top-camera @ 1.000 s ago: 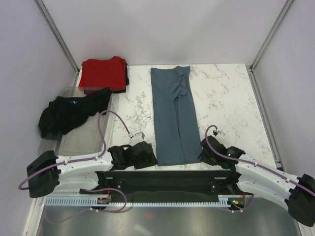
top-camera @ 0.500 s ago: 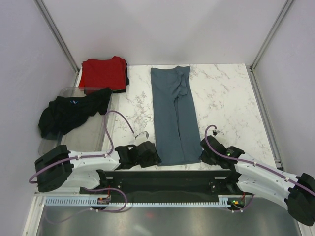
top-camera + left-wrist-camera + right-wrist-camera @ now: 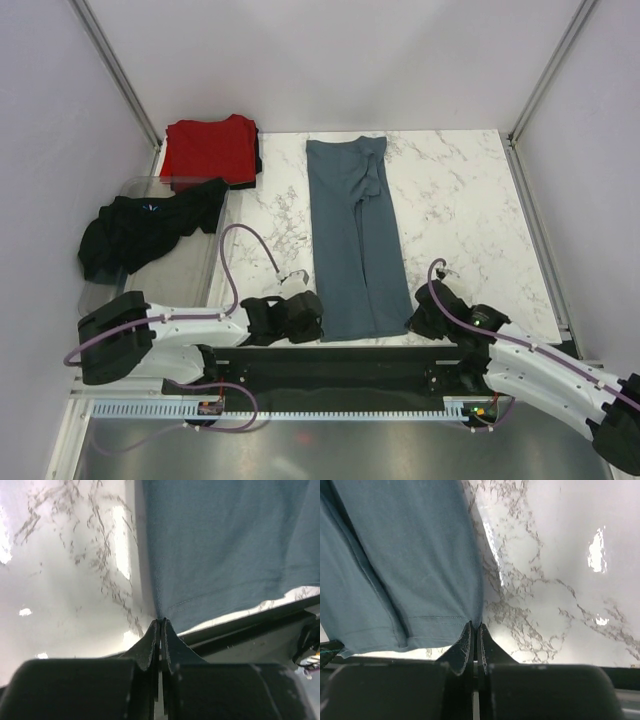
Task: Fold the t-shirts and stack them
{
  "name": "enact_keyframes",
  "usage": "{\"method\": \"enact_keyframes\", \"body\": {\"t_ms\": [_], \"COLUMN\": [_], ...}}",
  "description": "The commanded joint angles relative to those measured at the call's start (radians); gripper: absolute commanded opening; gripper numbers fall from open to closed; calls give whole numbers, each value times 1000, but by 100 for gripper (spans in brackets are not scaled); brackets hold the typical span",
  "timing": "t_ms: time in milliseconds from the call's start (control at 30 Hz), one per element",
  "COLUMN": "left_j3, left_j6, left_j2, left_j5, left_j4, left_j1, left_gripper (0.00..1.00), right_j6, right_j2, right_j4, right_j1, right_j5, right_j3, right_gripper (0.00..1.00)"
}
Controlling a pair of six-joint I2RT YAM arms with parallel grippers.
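A slate blue-grey t-shirt (image 3: 350, 235), folded into a long strip, lies on the marble tabletop (image 3: 460, 200) running straight away from both arms, with the left tool (image 3: 160, 622) clamped on its near left hem corner and the right tool (image 3: 474, 627) on its near right corner.

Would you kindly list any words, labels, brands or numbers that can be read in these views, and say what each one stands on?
No text can be read in any view.
black t-shirt: a small blue mark by its collar, too small to read.
slate blue-grey t-shirt and red t-shirt: plain, no print showing.
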State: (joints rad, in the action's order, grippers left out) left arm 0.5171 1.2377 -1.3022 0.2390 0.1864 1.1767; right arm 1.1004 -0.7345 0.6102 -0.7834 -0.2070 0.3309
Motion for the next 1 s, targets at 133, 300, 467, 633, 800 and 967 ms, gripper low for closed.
{"method": "enact_keyframes", "body": {"t_ms": [133,300,467,633,800,967], "left_j3": [125,328,437,534,665,780], "left_j6": [-21,-118,-245,-345,-444,-515], "left_j2": [182,196,144,19,-112,-268], "left_j5": [51,167,109,56,-3,-44], "left_j4": [244,433,436,409,398,395], "left_j1": [29,-4,-158,-308,-438,-522], "left_gripper": [2,2,2,2,2,2], "right_j6": [-20,-105,-214,-359,-451,-508], "right_j2": [70,-46,-265,-459,-594,-747], "right_j4": [200,270,273,202,112,39], "right_j1": [-8,-8,21,148,272,338], "right_j5": [5,-147,-279,-261,-175,-99], "right_j3": [219,439,686,861,944,1020], "right_gripper": [0,0,0,0,0,0]}}
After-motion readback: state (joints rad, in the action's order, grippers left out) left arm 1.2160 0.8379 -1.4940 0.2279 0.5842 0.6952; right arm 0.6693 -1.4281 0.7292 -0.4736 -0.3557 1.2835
